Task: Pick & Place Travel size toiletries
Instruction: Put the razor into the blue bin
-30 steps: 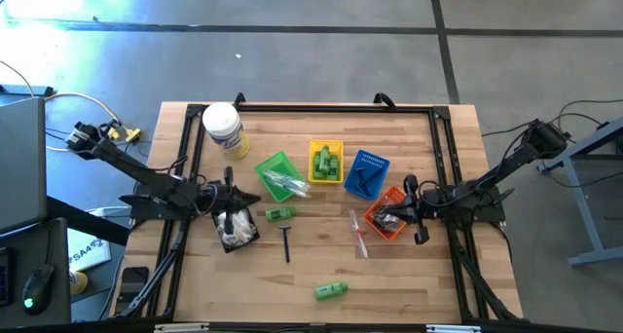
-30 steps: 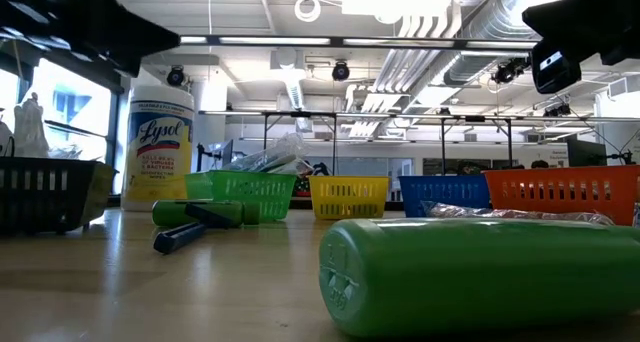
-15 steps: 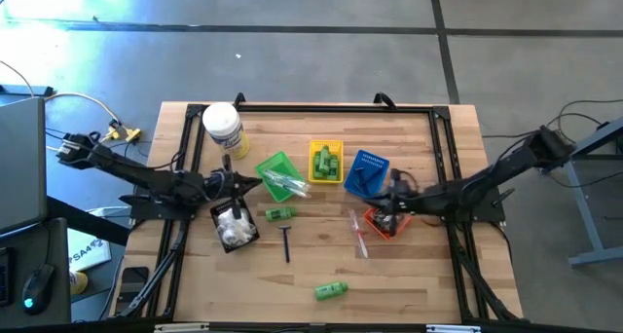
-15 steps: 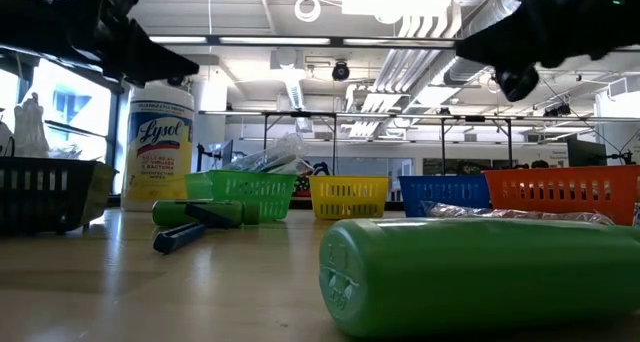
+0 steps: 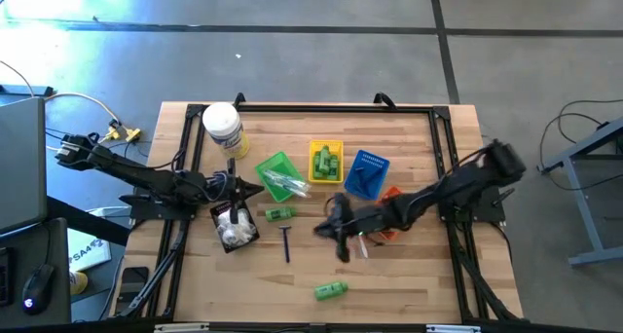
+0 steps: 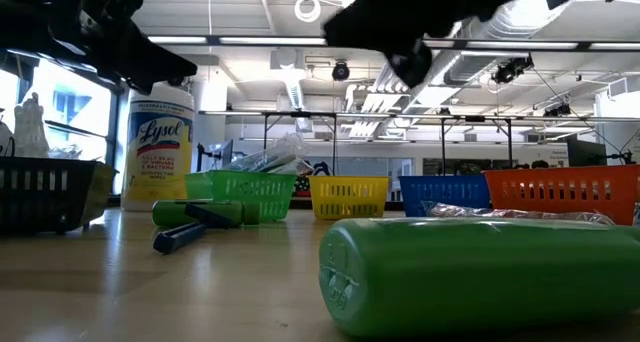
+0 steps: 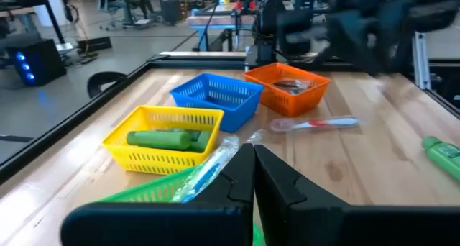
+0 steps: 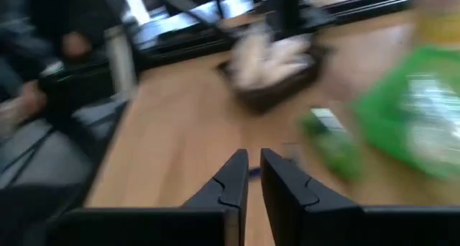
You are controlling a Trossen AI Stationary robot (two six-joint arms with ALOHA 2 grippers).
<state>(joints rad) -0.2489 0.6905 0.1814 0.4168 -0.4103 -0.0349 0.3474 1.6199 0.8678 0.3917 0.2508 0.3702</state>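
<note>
Looking down from the high view, we see the right gripper (image 5: 338,238) reaching over the middle of the table (image 5: 428,275), its fingers hard to make out against the dark arm. The dark razor (image 5: 286,241) lies just to its left, the clear-wrapped stick (image 5: 361,241) just to its right, and a green bottle (image 5: 331,291) sits nearer the front edge. The orange basket (image 5: 391,199) is partly hidden by that arm. The left gripper (image 5: 245,187) hovers between the black basket (image 5: 234,226) and the green basket (image 5: 276,174), empty.

From the low view we get only dark blurs of both arms overhead — the green bottle (image 6: 480,272) fills the foreground, cut off at the right.

The left wrist view shows its fingers (image 7: 277,181) pressed together with nothing between them, and green bottles in the yellow basket (image 7: 167,139).

The right wrist view is smeared — its fingers (image 8: 228,180) stand a narrow slit apart, gripping nothing, with another green bottle (image 8: 332,145) ahead on the wood.
</note>
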